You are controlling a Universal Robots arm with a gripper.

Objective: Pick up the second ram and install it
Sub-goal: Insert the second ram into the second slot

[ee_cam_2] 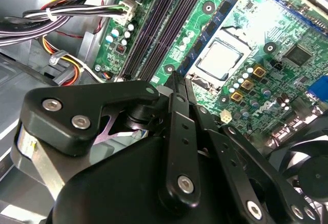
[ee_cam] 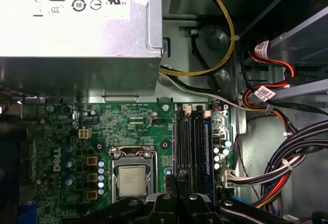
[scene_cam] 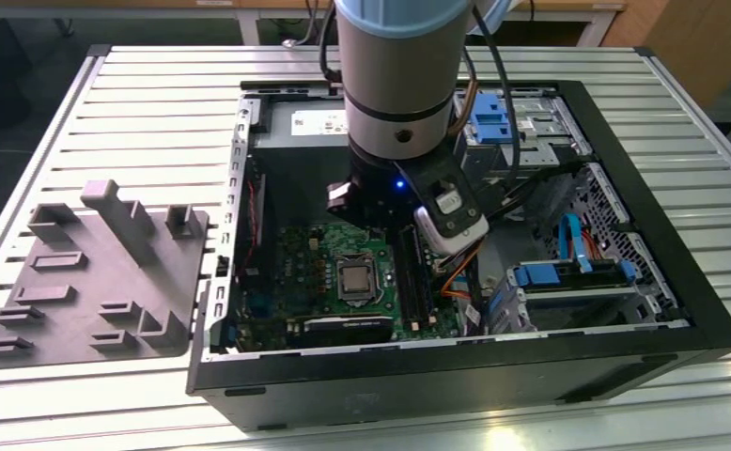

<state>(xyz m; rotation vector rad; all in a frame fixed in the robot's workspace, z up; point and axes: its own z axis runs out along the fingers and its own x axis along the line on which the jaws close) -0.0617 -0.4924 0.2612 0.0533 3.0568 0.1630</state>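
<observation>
Claw (ee_cam: pixel 178 183) low in an open case, fingers (ee_cam_2: pixel 177 88) drawn close together over the slots.

It hangs over the long dark slots (ee_cam: pixel 188 142) on the green board (ee_cam: pixel 128 121), beside the processor (ee_cam: pixel 132 179). Whether the ram is pinched in it or seated in a slot I cannot tell: dark on dark. Cables (ee_cam: pixel 287 152) run alongside, with a silver supply box (ee_cam: pixel 77 29) beyond. The case (scene_cam: pixel 466 362) lies on a ribbed metal table (scene_cam: pixel 152 94), a grey tray (scene_cam: pixel 90 282) near it toward the exterior view's left. Wooden furniture (scene_cam: pixel 698 38) is cut off past the table. The arm (scene_cam: pixel 397 75) sits above the claw in the exterior view.
</observation>
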